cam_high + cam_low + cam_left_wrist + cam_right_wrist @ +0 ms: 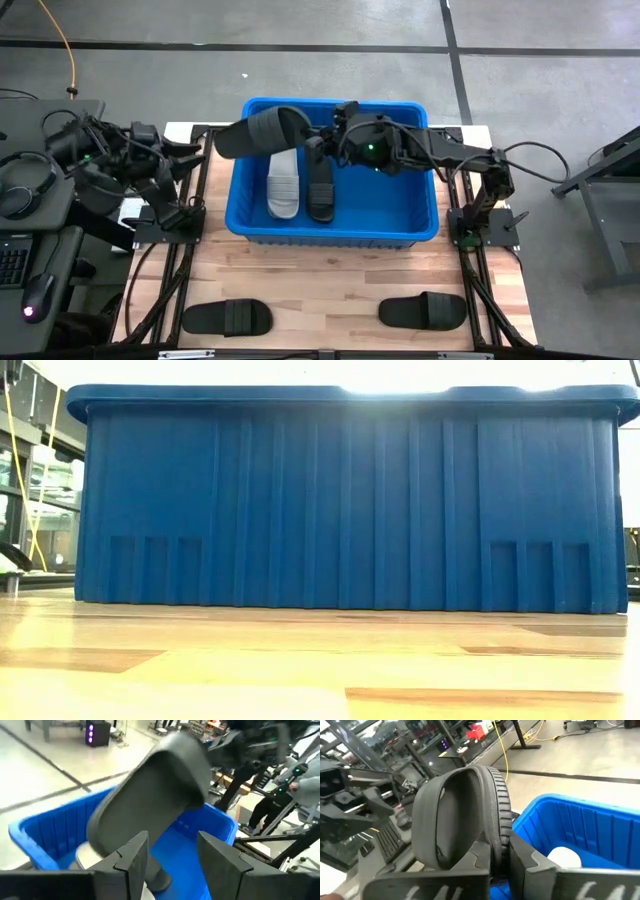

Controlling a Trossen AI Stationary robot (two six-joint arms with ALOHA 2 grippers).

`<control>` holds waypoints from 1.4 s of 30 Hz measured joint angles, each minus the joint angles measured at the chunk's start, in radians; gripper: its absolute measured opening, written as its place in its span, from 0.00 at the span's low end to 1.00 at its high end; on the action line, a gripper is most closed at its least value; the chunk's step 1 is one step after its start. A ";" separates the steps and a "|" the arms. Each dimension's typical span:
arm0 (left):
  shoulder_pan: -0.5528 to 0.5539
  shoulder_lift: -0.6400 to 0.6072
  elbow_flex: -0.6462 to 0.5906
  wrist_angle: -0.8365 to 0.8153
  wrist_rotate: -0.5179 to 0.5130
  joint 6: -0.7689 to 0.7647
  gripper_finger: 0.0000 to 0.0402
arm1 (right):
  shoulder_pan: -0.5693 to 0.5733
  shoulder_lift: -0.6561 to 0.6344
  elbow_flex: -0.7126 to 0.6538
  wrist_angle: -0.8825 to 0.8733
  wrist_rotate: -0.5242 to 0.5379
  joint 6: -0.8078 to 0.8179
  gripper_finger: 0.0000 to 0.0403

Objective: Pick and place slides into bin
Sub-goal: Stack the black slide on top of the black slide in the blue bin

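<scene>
Two black slides sit nearest the front edge of the wooden table (340, 280), one toward the left (228, 317) and one toward the right (424, 311), both flat, well apart from each other and clear of the bin. Up at the action now: the right gripper (501, 857) has its fingers pinched tight on the edge of a dark slide (262, 132), and in the right wrist view that sandal stands up on end between the two dark fingers, its ribbed strap curving over the top. From above, the right arm reaches across the far side of the blue bin (420, 232) and the held slide hangs over the bin's far left corner, its heel poking out past the rim. The left gripper (170, 857) is right there facing it, fingers standing apart with nothing between them; the sole of that same slide fills the left wrist view just beyond the open fingers, not touching them as far as I can see. Inside the bin, a light grey slide (283, 185) and a black slide (319, 188) lie side by side on the floor of the tub, left of its middle. Down at table height, the bin's ribbed blue wall (350, 500) blocks everything behind it.
</scene>
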 joint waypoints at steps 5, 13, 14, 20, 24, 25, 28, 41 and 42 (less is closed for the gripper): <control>-0.001 -0.118 -0.212 0.003 0.009 -0.220 0.38 | 0.034 0.001 0.000 0.017 0.058 -0.011 0.01; 0.000 -0.331 -0.464 0.242 -0.071 -0.314 0.38 | 0.064 0.001 0.000 0.182 0.229 -0.132 0.01; 0.000 -0.347 -0.481 0.269 -0.100 -0.297 0.38 | 0.065 0.001 0.000 0.214 0.243 -0.145 0.01; 0.000 -0.347 -0.530 0.434 -0.229 -0.200 0.38 | 0.065 0.020 0.000 0.286 0.240 -0.154 0.00; 0.000 -0.335 -0.530 0.459 -0.251 -0.198 0.38 | 0.065 0.061 0.000 0.285 0.222 -0.111 0.00; 0.000 -0.334 -0.531 0.461 -0.253 -0.197 0.38 | 0.066 0.071 0.000 0.287 0.223 -0.105 0.00; 0.000 -0.343 -0.530 0.464 -0.234 -0.200 0.38 | 0.071 0.098 0.000 0.316 0.218 -0.081 0.00; -0.020 -0.373 -0.530 0.603 -0.170 -0.137 0.43 | 0.092 0.146 0.000 0.394 0.186 -0.085 0.00; -0.028 -0.378 -0.530 0.632 -0.166 -0.100 0.44 | 0.092 0.146 0.000 0.407 0.181 -0.091 0.00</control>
